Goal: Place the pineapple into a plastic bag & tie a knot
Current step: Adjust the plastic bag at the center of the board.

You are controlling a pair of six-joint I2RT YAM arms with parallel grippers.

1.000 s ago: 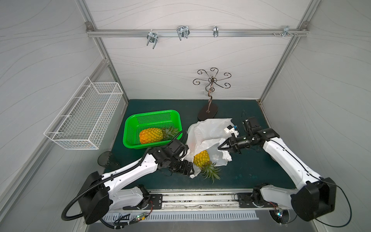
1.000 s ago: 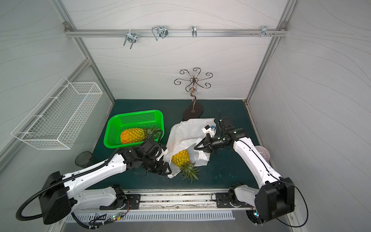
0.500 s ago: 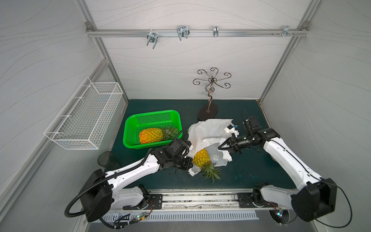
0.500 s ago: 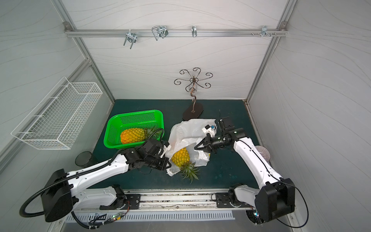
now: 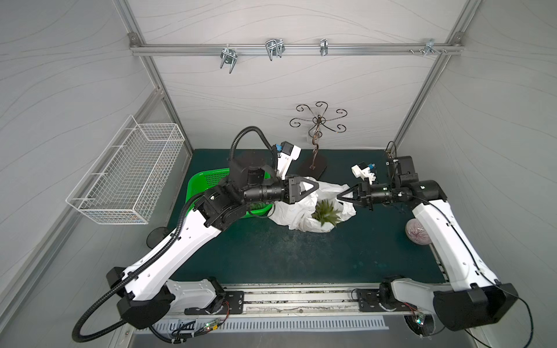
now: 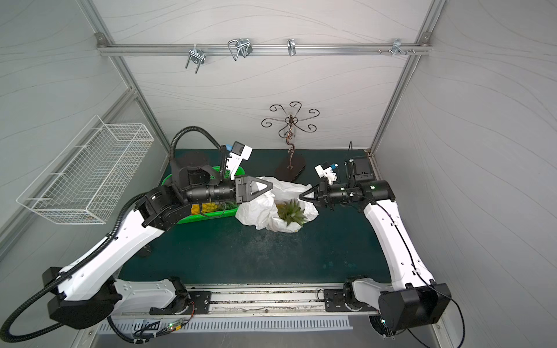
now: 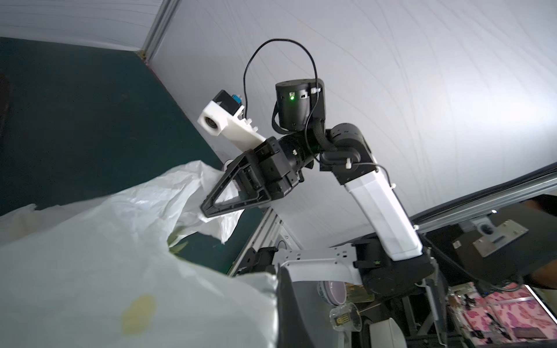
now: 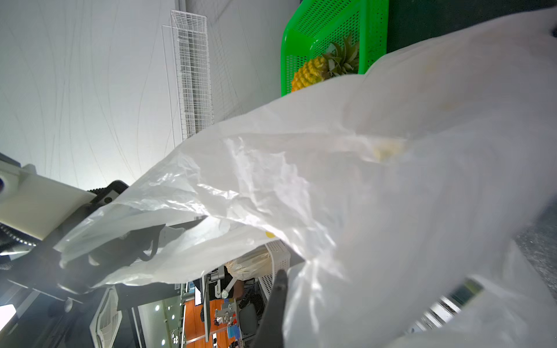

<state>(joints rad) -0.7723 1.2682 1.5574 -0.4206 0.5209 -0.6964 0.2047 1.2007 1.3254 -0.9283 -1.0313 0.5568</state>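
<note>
The white plastic bag [image 5: 289, 211] [image 6: 256, 211] stands open on the green mat between both arms. The pineapple sits inside it, and only its green crown [image 5: 327, 212] [image 6: 291, 212] shows. My left gripper [image 5: 316, 186] [image 6: 271, 187] is shut on the bag's left edge, and my right gripper [image 5: 339, 197] [image 6: 300, 197] is shut on its right edge. The two point at each other across the bag's mouth. In the left wrist view the bag [image 7: 90, 256] fills the near side, with the right gripper [image 7: 208, 211] pinching film. In the right wrist view the bag [image 8: 361, 180] drapes past one fingertip [image 8: 277, 301]. No knot is in view.
A green basket [image 5: 205, 180] under my left arm holds another pineapple [image 6: 208, 207] [image 8: 310, 73]. A metal hook stand [image 5: 315, 162] rises behind the bag. A white wire basket [image 5: 129, 177] hangs on the left wall. A striped bowl [image 5: 417, 235] lies by my right arm.
My left gripper has shut on the bag's edge and risen to face the right gripper. The pineapple, earlier lying at the bag's mouth, now sits inside with its crown up.
</note>
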